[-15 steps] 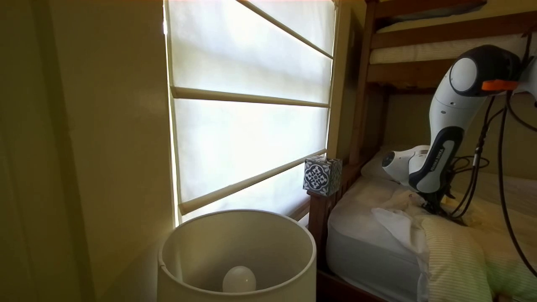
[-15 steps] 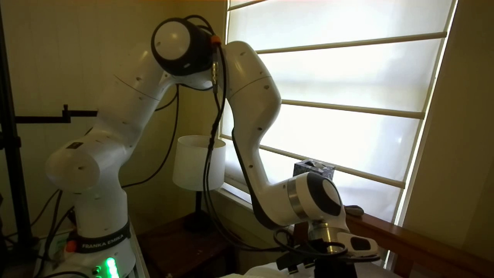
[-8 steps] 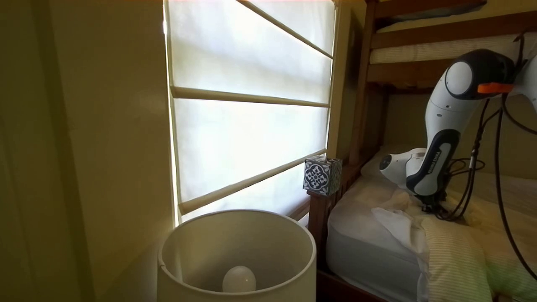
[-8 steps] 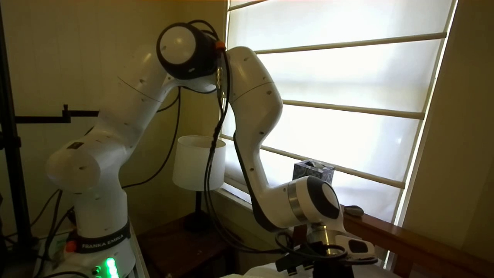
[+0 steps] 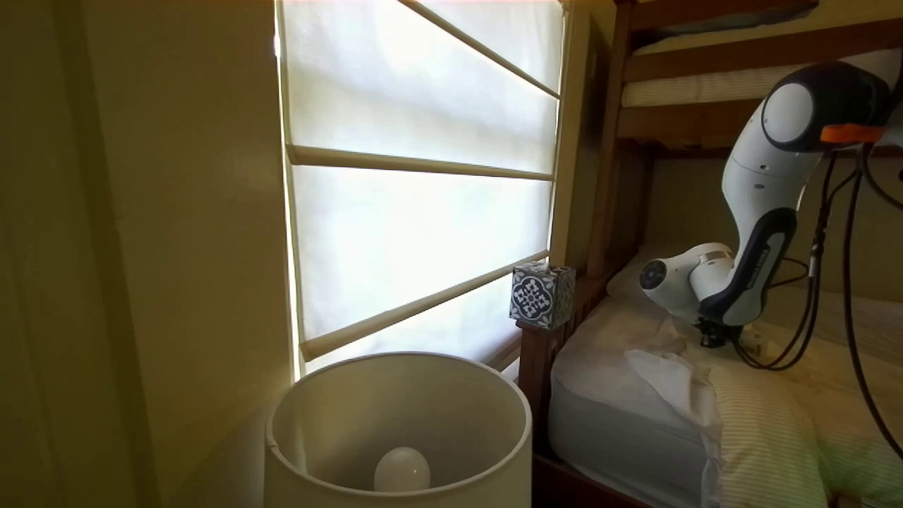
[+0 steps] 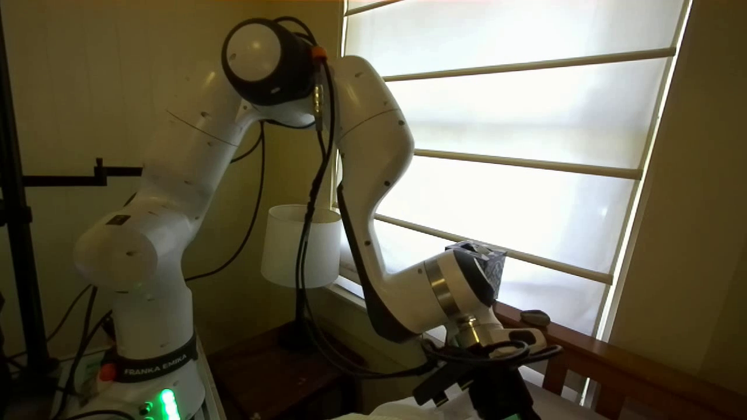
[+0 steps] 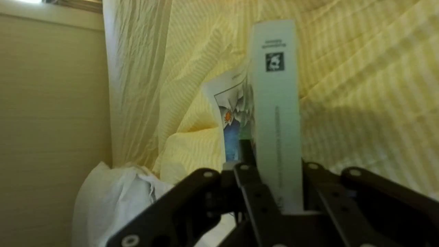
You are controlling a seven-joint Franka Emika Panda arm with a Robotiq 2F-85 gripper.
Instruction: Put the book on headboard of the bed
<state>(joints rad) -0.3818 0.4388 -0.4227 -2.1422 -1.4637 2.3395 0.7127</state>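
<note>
Wrist view, lower centre: pincer (image 7: 277, 164) clamps the book (image 7: 276, 92) by its spine; raise gently, clear of bedding (image 7: 360, 65).

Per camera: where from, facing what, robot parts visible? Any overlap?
Wrist view: wrist-mounted, looking downward at the gripped book and yellow bedding; pincer shows.
In an exterior view: near the lamp, slightly higher, facing blind and bed; arm partly shows.
In an exterior view: probably bedside, facing lamp and blind; arm shows from base to pincer.
Both exterior views share lamp, blind, bed, tissue box, arm.
</note>
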